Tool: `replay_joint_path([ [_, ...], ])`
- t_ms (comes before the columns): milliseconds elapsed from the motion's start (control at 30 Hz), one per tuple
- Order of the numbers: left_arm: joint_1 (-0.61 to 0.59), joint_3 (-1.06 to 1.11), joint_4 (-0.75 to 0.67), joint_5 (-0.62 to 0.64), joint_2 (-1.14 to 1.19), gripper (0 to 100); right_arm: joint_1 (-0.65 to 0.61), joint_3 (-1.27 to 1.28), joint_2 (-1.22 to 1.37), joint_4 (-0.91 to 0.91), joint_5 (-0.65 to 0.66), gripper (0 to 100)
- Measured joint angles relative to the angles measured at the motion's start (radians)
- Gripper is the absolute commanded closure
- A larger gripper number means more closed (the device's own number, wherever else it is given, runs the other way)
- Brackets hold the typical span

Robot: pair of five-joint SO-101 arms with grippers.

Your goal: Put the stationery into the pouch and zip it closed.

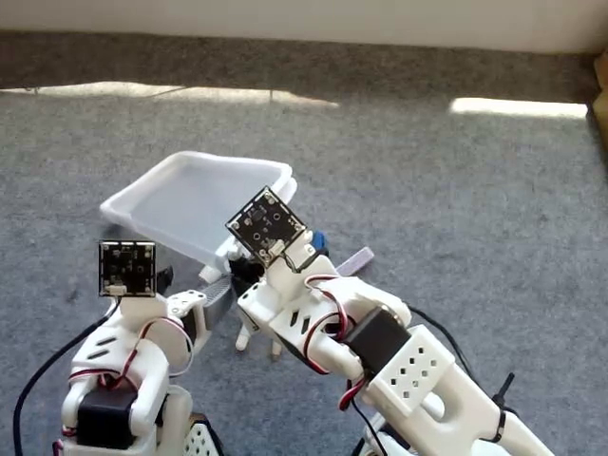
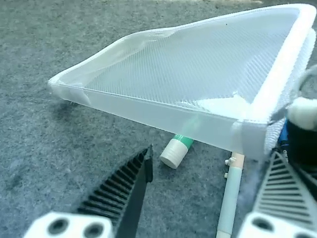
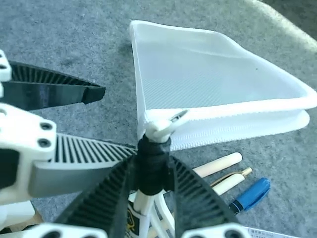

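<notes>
High view: a translucent white mesh pouch (image 1: 195,195) stood tilted up off the grey carpeted bench (image 1: 456,190), ahead of both arms.

Left wrist view: the left end effector (image 2: 212,154), spread, faced a white-capped green tube (image 2: 176,151) just ahead, its long axis running beneath the raised pouch.

Right wrist view: the right end effector (image 3: 152,164) pinched the pouch corner, crowding that approach.

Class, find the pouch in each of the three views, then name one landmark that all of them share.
High view: the pouch lies left of centre, just beyond both arms.
Left wrist view: the pouch lies beyond the open left tool, a glue stick at its near edge.
Right wrist view: the pouch lies past the right tool, which clamps its corner.
Shared landmark: the blue pen beside the pouch's corner.
</notes>
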Motion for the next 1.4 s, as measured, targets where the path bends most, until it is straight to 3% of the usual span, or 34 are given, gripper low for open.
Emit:
replay_joint_path([
  [167, -0.061, 0.02, -0.046, 0.0, 0.0, 67, -0.018, 0.0, 0.0, 0.0, 0.0, 99.3],
  [1133, -0.072, -0.023, -0.023, 0.0, 0.0, 67, -0.025, 0.0, 0.0, 0.044, 0.0, 99.3],
  [1400, -0.152, 0.008, -0.072, 0.0, 0.0, 69, -0.025, 0.0, 0.0, 0.054, 0.0, 99.3],
])
